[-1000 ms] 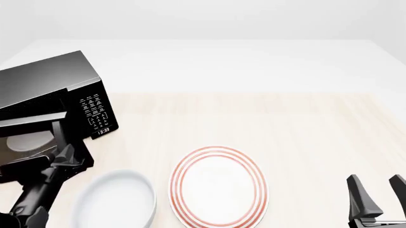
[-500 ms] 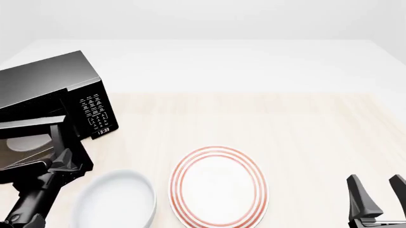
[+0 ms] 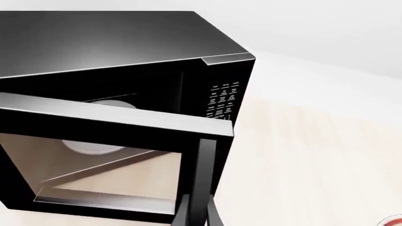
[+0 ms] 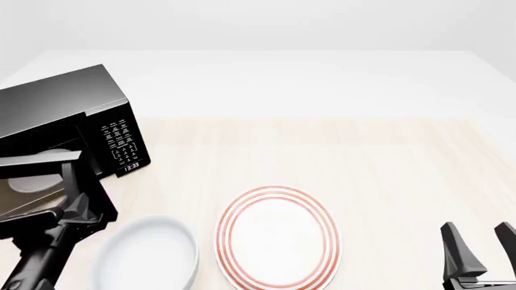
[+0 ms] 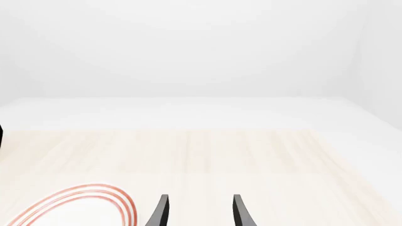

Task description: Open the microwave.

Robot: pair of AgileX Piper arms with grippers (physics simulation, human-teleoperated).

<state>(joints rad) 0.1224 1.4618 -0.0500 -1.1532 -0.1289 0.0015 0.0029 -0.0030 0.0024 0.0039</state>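
Note:
The glossy black microwave stands at the table's left, its keypad facing me. Its windowed door hangs partly open, swung out toward the near left. The white turntable shows through the gap. My left gripper is shut on the vertical bar handle. In the left wrist view the microwave, door and handle fill the picture, with the fingers on either side of the bar. My right gripper rests open at the near right, also shown open in its own view.
A white bowl sits just right of my left arm, close to the open door. A red-ringed white plate lies at the near middle, and its rim shows in the right wrist view.
The door has swung further open as my left gripper pulled the handle toward the near left. The right arm has not moved.

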